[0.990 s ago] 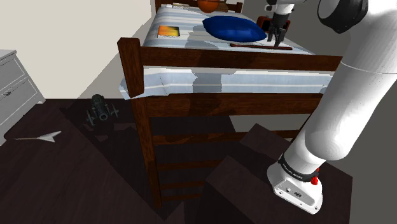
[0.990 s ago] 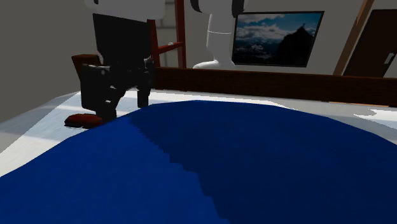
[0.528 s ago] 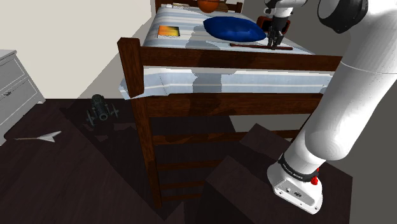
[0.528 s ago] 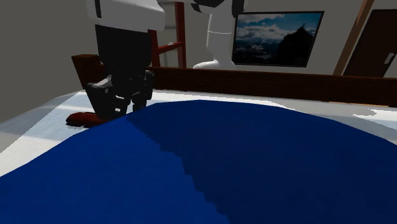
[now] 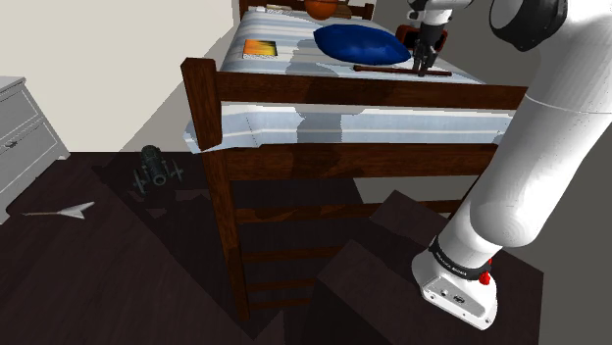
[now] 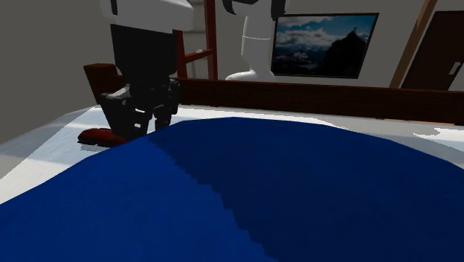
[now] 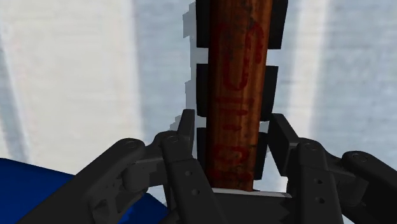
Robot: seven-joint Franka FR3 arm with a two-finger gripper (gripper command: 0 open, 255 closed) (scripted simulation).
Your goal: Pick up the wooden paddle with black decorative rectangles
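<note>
The wooden paddle (image 5: 397, 71) is a long reddish-brown stick just off the striped bed sheet beside the blue pillow (image 5: 360, 43). Up close, the paddle (image 7: 235, 83) carries red marks down its face and black rectangles along both edges. My gripper (image 7: 232, 127) is shut on it, one finger pressed against each edge. From the shoulder view the gripper (image 5: 422, 67) comes straight down onto the stick. In the second exterior view the gripper (image 6: 137, 123) stands behind the pillow (image 6: 260, 193), and the paddle's rounded end (image 6: 97, 136) is just off the sheet.
The dark wooden bed frame (image 5: 211, 127) stands high, with a footboard rail (image 5: 373, 93) in front of the paddle. An orange book (image 5: 260, 48) lies on the sheet. On the floor are a dark object (image 5: 157, 172) and a white shape (image 5: 64, 210); a dresser (image 5: 20, 127) stands at the left.
The fingers stood apart above the paddle a second ago; the hand came down a little and they closed on it. The paddle has just begun to lift off the sheet.
</note>
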